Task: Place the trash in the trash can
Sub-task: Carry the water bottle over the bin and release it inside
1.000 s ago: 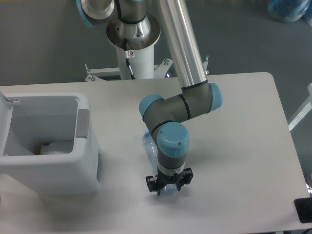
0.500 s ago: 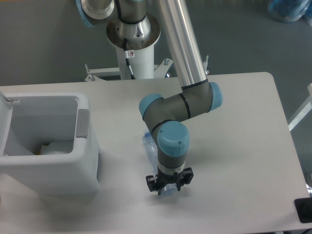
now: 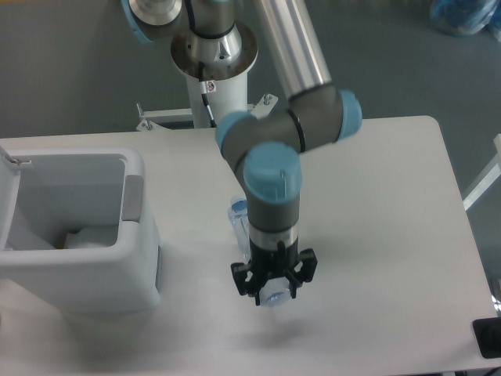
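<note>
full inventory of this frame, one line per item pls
bottle: 1, clear bluish, in the gripper, mostly hidden behind the wrist
trash can: 1, white with grey panel, table's left side
white item: 1, inside the trash can, too unclear to identify
table: 1, off-white, fills the lower frame
blue bundle: 1, on the floor, top right corner
arm: 1, silver with blue caps, reaching down over the table
gripper: 1, black, shut on the bottle

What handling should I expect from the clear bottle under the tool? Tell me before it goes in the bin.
The plastic bottle looks see-through and slim, so probably light. Its thin walls may flex under the tool. It is round, so it may roll if released on the table. Its smooth surface might slip.
</note>
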